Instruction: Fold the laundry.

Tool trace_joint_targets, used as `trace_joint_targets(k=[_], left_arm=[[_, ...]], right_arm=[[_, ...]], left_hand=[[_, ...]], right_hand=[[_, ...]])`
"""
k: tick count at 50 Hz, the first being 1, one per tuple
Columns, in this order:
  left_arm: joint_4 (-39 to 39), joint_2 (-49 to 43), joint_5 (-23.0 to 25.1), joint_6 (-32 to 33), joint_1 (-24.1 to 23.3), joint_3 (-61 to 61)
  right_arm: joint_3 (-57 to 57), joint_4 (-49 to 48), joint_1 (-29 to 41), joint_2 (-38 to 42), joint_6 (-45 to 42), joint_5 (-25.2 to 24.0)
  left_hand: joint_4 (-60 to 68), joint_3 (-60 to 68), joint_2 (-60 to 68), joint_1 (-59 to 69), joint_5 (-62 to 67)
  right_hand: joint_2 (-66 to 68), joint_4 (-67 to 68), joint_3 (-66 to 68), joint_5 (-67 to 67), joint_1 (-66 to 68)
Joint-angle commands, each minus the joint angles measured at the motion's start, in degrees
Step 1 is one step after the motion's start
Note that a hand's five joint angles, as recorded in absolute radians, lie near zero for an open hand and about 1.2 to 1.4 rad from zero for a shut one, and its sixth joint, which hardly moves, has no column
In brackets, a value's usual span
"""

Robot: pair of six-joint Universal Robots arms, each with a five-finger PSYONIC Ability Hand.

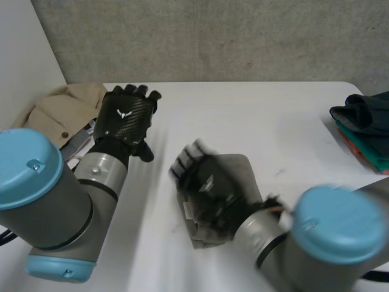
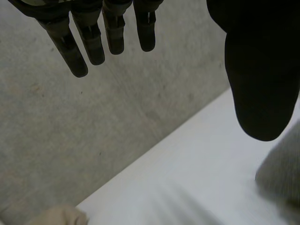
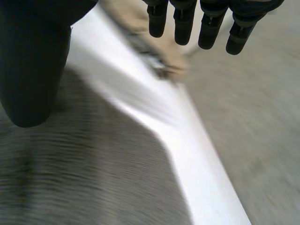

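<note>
Right arm (image 1: 337, 234), low right, spreads the right hand (image 1: 206, 188) open and empty over the folded grey cloth (image 1: 242, 165) at centre, likely to smooth it, while the left hand (image 1: 124, 115) hovers open, upper left.

You have no readable words, numbers or brand names here. The one sign is a small white emblem (image 1: 123, 113) on the back of each hand (image 1: 129, 126), and it carries no lettering you could read.
</note>
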Motion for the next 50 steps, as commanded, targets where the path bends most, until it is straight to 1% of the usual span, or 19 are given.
trace_joint_targets(k=[1,5,6,8,9,10,16,20,21,26,33,38,39,42,43,46,47,48,50], left_arm=[[-0.7,-2.0,-0.2,-4.6,-3.6,5.2],[-2.1,-5.4,-0.2,-5.6,-7.1,8.4],[-2.8,-7.5,-0.1,-5.9,-8.6,9.7],[-3.5,-10.0,-0.2,-6.0,-10.3,11.3],[-3.8,-11.4,-0.2,-5.9,-11.1,12.1],[-4.5,-14.6,-0.3,-6.0,-12.6,13.9],[-8.0,-23.0,-1.1,-5.7,-13.5,18.2],[-11.6,-26.9,-5.0,-5.4,-13.5,19.5],[-13.1,-27.6,-6.8,-5.3,-13.5,19.5],[-17.8,-27.3,-10.6,-5.3,-13.6,17.4],[-18.9,-23.4,-10.5,-5.3,-13.7,14.3],[-19.0,-20.6,-10.5,-5.3,-13.6,14.9],[-19.0,-19.8,-10.5,-5.3,-13.6,15.0],[-18.3,-15.4,-9.9,-5.5,-12.7,15.8],[-18.1,-14.3,-9.8,-5.5,-12.2,16.0],[-17.0,-10.6,-7.2,-5.5,-9.9,17.3],[-16.7,-9.8,-5.4,-5.5,-9.2,17.6],[-16.4,-9.0,-1.6,-5.4,-7.9,17.9],[-16.3,-8.4,3.4,-5.4,-6.7,18.2]], right_arm=[[-0.7,9.4,-13.6,-9.9,26.3,-1.7],[-3.5,16.8,-17.5,-8.5,29.1,-3.3],[-4.0,17.7,-17.9,-7.7,28.9,-3.4],[-5.2,18.9,-18.0,-5.4,28.6,-3.5],[-6.7,19.2,-18.0,-2.6,28.1,-3.3],[-7.6,19.5,-17.9,-1.1,27.8,-3.2],[-11.7,21.0,-17.9,7.1,26.4,-2.9],[-12.7,21.7,-18.0,10.7,26.4,-3.1],[-12.9,21.8,-18.0,11.3,26.4,-3.3],[-13.0,21.8,-17.0,13.5,24.3,-3.4],[-12.9,21.9,-15.9,13.5,15.0,-2.0],[-12.6,21.7,-15.7,12.5,12.0,-0.7],[-11.9,21.6,-15.6,11.1,12.0,-0.4],[-10.2,20.8,-14.9,6.5,11.9,0.8],[-8.2,19.9,-14.3,3.5,11.9,1.1],[-3.3,15.8,-13.2,-1.7,11.7,1.4],[-1.8,14.9,-12.8,-2.6,11.7,1.4],[-0.3,14.0,-12.4,-3.3,11.7,1.2],[4.1,11.9,-10.8,-4.6,11.7,0.9]], left_hand=[[3.8,3.4,3.6,3.0,4.2],[6.3,6.0,6.1,5.5,6.7],[8.3,8.0,8.1,7.5,8.7],[8.8,8.5,8.6,8.0,9.2],[8.8,8.5,8.6,8.0,9.2],[8.7,8.3,8.5,7.9,9.1],[8.5,8.2,8.3,7.7,8.9],[7.8,7.5,7.6,7.0,8.2],[8.0,7.7,7.8,7.2,8.4],[7.5,7.1,7.3,6.7,7.9],[7.3,7.0,7.1,6.5,7.7],[4.5,4.1,4.3,3.7,4.9],[4.5,4.1,4.3,3.7,4.9],[4.3,4.0,4.1,3.5,4.7],[4.1,3.8,3.9,3.3,4.5],[2.6,2.3,2.4,1.8,3.0],[2.3,1.9,2.1,1.5,2.7],[2.3,1.9,2.1,1.5,2.7],[2.3,1.9,2.1,1.5,2.7]], right_hand=[[-2.0,-2.2,-2.2,-2.7,-3.2],[-2.0,-2.2,-2.2,-2.7,-3.2],[-2.0,-2.2,-2.2,-2.7,-3.2],[-2.0,-2.2,-2.2,-2.7,-3.2],[-2.0,-2.2,-2.2,-2.7,-3.2],[-2.0,-2.2,-2.2,-2.7,-3.2],[-2.0,-2.2,-2.2,-2.7,-3.2],[-2.0,-2.2,-2.2,-2.7,-3.2],[-2.0,-2.2,-2.2,-2.7,-3.2],[-2.0,-2.2,-2.2,-2.7,-3.2],[-2.0,-2.2,-2.2,-2.7,-3.2],[-2.0,-2.2,-2.2,-2.7,-3.2],[-2.0,-2.2,-2.2,-2.7,-3.2],[-2.0,-2.2,-2.2,-2.7,-3.2],[-2.0,-2.2,-2.2,-2.7,-3.2],[-2.0,-2.2,-2.2,-2.7,-3.2],[-2.0,-2.2,-2.2,-2.7,-3.2],[-2.0,-2.2,-2.2,-2.7,-3.2],[-2.0,-2.2,-2.2,-2.7,-3.2]])
